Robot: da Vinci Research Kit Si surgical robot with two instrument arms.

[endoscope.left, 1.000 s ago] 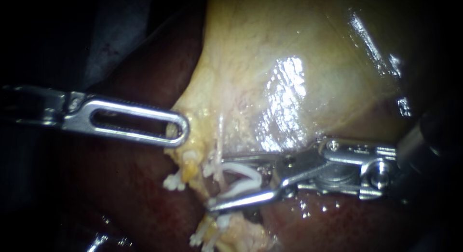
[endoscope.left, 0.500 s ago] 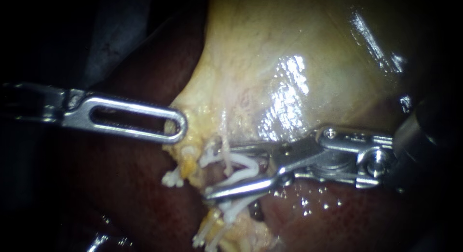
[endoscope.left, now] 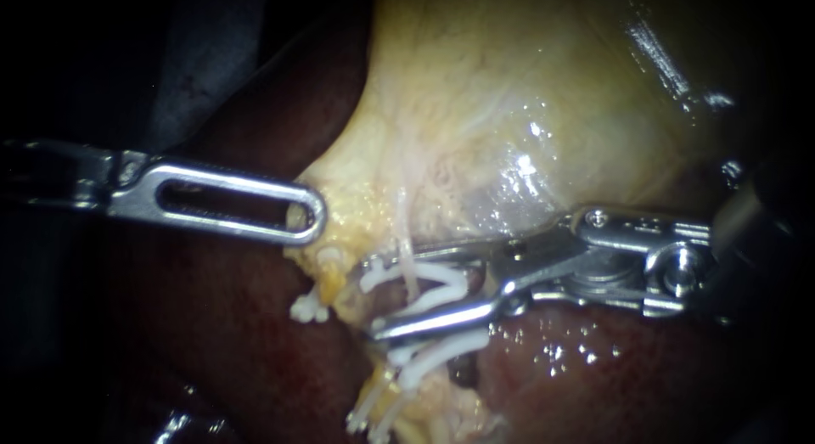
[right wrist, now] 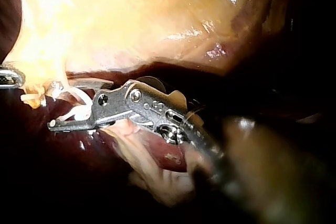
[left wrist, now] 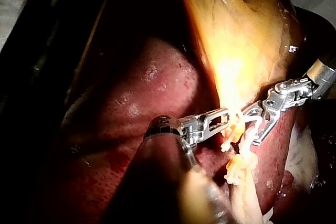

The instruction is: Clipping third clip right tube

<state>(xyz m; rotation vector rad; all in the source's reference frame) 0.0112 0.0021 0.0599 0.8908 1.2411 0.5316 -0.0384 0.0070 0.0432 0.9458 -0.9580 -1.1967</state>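
liver (endoscope.left: 255,351) beneath, clip (endoscope.left: 440,281) within right pincer (endoscope.left: 377,296)

Surgical lab bench: exposed liver (endoscope.left: 238,351), yellow gallbladder (endoscope.left: 509,96), white clips (endoscope.left: 435,277) clamped on tissue, close scope lighting.

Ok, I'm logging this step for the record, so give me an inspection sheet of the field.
Surface: wet dark red liver beside the gallbladder.
Job's things: white clip open around a thin tube; other white clips below it.
Clutter: nothing seen.
Instruments: left instrument jaws shut on the gallbladder's edge; right instrument jaws hold the open clip from both sides.
Cables: nothing seen.
Surroundings: dark, nothing seen.
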